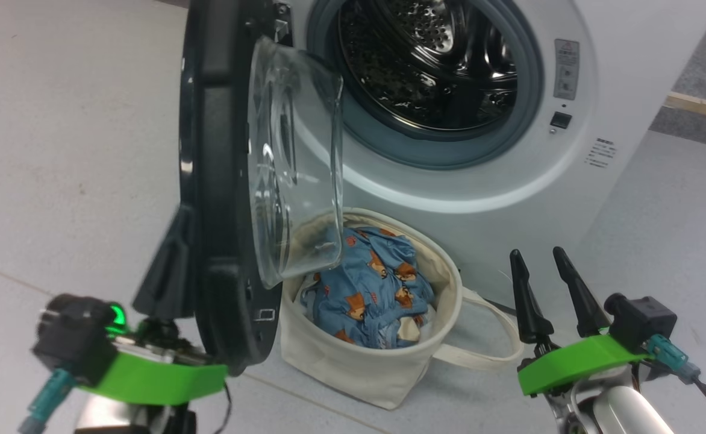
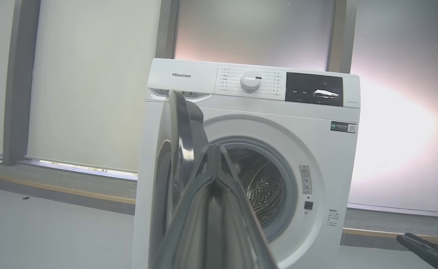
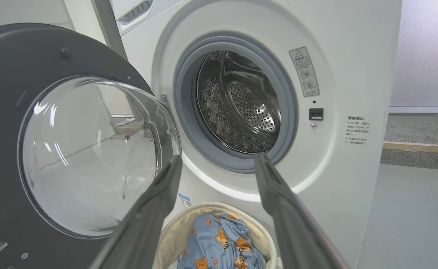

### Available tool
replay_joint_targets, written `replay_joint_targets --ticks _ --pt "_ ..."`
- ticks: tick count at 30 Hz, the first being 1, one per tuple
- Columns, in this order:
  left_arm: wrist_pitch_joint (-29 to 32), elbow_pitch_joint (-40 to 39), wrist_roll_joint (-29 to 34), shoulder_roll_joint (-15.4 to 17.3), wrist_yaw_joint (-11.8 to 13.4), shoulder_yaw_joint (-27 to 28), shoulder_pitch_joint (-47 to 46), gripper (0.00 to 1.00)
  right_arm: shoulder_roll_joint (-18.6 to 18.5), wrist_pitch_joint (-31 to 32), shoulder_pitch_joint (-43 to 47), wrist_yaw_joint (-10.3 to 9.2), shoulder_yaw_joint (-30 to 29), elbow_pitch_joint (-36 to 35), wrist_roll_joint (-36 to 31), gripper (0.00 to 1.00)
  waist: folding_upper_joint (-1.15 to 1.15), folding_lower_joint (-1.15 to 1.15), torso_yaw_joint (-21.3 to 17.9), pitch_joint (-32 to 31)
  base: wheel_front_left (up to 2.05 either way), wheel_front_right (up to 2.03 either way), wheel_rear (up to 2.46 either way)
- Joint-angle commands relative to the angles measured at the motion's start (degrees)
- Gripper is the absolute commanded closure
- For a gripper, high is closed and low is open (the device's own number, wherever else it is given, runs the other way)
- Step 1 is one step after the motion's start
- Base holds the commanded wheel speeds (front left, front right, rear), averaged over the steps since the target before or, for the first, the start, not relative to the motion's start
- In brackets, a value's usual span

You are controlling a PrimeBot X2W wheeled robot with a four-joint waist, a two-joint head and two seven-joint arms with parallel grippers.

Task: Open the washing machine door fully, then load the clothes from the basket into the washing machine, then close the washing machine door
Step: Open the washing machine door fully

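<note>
Here, one washing machine door (image 1: 220, 181) open, one basket (image 1: 353, 361) of clothes (image 1: 371, 283), left hand (image 2: 213, 157) closed, right hand (image 1: 537, 253) wide.

Head cam high, looks down on basket (image 1: 353, 361) nearby; wrist cams low, facing washing machine (image 2: 335, 168); all 3 share drum (image 3: 241, 108).

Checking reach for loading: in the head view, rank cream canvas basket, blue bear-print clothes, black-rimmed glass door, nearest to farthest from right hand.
1. Cream canvas basket: just left of the right hand.
2. Blue bear-print clothes: inside the basket, further left.
3. Black-rimmed glass door: far left, standing open.
</note>
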Motion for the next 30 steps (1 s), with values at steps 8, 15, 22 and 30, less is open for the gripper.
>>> replay_joint_targets --ticks 8,15,22,30 --pt "0.5 3.5 0.6 0.3 -0.1 -2.6 -0.4 1.0 -0.4 -0.7 -1.0 0.05 0.8 -2.2 0.8 0.0 0.0 0.0 -3.1 0.6 0.0 0.0 0.0" --pt "1.0 9.3 -0.8 0.1 1.9 -1.2 1.3 1.0 -0.3 -0.7 -1.0 0.05 0.5 -2.2 0.9 0.0 0.0 0.0 -3.4 1.3 0.0 0.0 0.0" --pt "1.0 12.2 -1.5 1.0 3.1 0.5 1.3 1.0 -0.1 -0.7 -1.0 0.05 0.5 -2.3 1.0 0.0 0.0 0.0 -1.5 1.4 0.0 0.0 0.0" --pt "0.9 15.2 -4.3 5.5 4.7 7.1 -1.0 1.0 0.3 -0.7 -1.4 0.05 0.8 -2.0 0.9 0.0 0.0 0.0 -0.6 1.8 0.0 0.0 0.0"
